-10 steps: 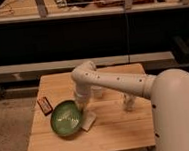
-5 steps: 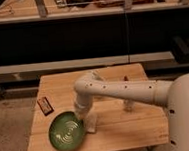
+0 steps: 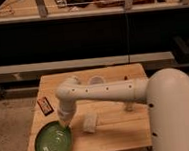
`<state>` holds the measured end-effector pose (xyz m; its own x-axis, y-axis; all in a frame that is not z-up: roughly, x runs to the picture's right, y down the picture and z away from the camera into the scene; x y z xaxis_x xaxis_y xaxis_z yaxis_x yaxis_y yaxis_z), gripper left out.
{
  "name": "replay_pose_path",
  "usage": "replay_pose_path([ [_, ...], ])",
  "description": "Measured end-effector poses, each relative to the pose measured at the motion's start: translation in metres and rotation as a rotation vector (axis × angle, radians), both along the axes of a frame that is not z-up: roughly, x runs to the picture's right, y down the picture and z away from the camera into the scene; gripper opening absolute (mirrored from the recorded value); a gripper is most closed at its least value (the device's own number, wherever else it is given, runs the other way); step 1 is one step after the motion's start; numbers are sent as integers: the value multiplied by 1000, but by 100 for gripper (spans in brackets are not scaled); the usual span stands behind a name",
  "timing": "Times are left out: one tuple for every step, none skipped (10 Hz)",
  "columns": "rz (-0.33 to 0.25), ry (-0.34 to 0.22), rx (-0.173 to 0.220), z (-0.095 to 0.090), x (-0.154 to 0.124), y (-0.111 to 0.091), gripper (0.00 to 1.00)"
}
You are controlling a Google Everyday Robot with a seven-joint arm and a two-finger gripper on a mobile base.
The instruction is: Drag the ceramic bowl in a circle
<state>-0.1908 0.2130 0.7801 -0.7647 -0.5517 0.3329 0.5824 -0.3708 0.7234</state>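
**Bowl at the lower-left table corner, gripper closed at its rim**

The biggest thing in my view is the white robot arm (image 3: 104, 92), which reaches from the right of the frame across to the lower left. Under it is the light wooden table (image 3: 118, 133), filling the middle and bottom.

The glossy round green ceramic bowl (image 3: 52, 144) sits upright at the lower left, close to the table's front-left corner and near both edges there.

4 smaller things share the top:
- a white rectangular block (image 3: 90, 122) just right of the bowl
- a dark flat packet (image 3: 44, 106) above the bowl, by the left edge
- a small translucent white cup (image 3: 95, 81) near the far edge, well apart from the bowl
- a small object at the right, partly hidden behind the arm

The gripper (image 3: 65, 122) points down at the bowl's upper-right rim, with its fingers pressed together. I cannot tell whether the rim is pinched between them or only pushed from 1 side.

I judge the bowl stiff, fairly heavy for its size and breakable, and the glaze is probably slick. It should slide readily on the wood, but could slip out of a light pinch. The rim is the only sensible hold, with 1 finger inside and 1 outside. I would steer the circle toward the table's middle, away from the corner, and watch the block, which lies close to that path.
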Motion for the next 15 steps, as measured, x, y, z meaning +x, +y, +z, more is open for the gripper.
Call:
replay_pose_path([
  [6,-7,-5,10,-12,-5,0],
  [18,-8,-11,19,-20,-12,0],
  [97,4,-22,52,-34,-45,0],
  [147,20,-16,65,-30,-67,0],
  [178,38,-7,73,-22,-82,0],
  [185,66,5,81,-8,-91,0],
  [181,100,21,88,10,-96,0],
  [168,164,31,92,42,-94,0],
  [166,196,40,93,59,-93,0],
  [158,235,51,90,81,-90,0],
  [145,262,61,85,97,-86,0],
  [122,284,71,73,113,-78,0],
  [106,283,77,65,116,-73,0],
  [79,265,86,53,113,-67,0],
  [49,233,95,41,105,-59,0],
])
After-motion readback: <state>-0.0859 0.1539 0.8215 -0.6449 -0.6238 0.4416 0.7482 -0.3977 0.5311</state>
